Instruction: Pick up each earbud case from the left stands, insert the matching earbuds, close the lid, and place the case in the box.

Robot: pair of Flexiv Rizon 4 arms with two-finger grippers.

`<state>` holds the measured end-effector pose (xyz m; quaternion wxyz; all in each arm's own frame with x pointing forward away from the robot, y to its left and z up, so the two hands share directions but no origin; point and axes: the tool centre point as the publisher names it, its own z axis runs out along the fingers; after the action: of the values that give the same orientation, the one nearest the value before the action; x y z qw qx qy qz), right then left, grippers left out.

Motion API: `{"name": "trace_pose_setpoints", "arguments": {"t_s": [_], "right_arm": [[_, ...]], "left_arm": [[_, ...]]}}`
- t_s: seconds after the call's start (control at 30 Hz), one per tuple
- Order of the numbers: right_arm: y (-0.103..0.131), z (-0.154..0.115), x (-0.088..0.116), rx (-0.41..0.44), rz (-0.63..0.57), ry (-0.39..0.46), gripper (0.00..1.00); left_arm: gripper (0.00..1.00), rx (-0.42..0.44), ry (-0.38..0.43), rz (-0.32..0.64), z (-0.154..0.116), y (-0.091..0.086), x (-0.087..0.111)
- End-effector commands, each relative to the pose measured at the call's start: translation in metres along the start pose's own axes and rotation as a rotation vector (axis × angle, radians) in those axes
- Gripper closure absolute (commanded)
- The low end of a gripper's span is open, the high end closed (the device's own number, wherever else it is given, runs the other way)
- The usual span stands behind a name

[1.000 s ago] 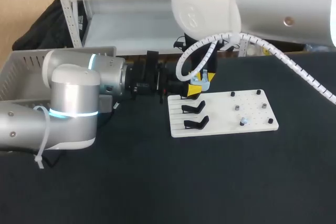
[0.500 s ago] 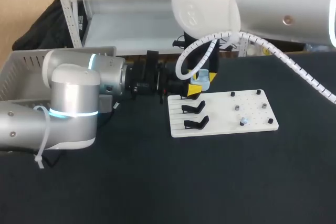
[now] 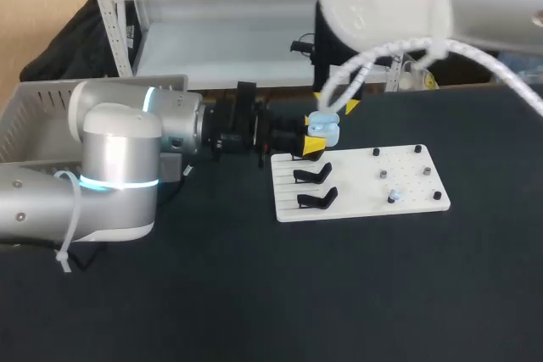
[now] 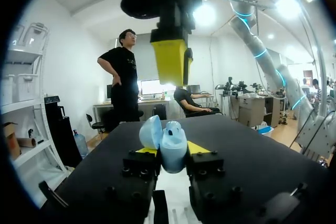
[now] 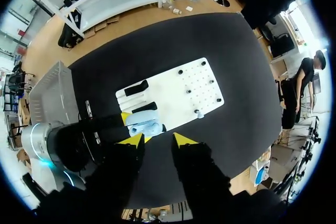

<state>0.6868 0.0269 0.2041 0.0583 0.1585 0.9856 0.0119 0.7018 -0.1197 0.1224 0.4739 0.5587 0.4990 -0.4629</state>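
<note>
Case is clamped in the left hand, both yellow tips pressing its lower half from either side. The lid is flipped open. It's held up just over the end of the white board where the three black stands are, and the two in clear view look bare. The right hand hangs well above it, fingers apart, nothing in them.

My guess on handling: it's a tiny, glossy, rounded plastic shell, so light and stiff but probably slippery. The hinge looks like the weak spot. I'd only ever grab the bottom body across its broad sides, like the left hand does, never the lid.

There's no print or logo I can make out on the case or the board.
</note>
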Motion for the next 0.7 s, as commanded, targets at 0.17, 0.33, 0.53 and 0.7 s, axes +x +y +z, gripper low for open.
{"name": "trace_pose_setpoints", "arguments": {"t_s": [0.17,0.33,0.53,0.7], "right_arm": [[-0.079,0.008,0.018,-0.271,-0.019,-0.218,0.64],[-0.097,0.022,0.022,-0.289,-0.087,-0.248,0.63],[-0.113,0.047,0.017,-0.283,-0.107,-0.214,0.66],[-0.119,0.07,0.015,-0.283,-0.147,-0.167,0.67]], "left_arm": [[1.0,-0.004,0.001,0.0,0.0,-0.001,0.0],[1.0,-0.004,0.001,0.0,0.0,-0.001,0.0],[1.0,-0.004,0.001,0.0,0.0,-0.001,0.0],[1.0,-0.004,0.001,0.0,0.0,-0.001,0.0]]}}
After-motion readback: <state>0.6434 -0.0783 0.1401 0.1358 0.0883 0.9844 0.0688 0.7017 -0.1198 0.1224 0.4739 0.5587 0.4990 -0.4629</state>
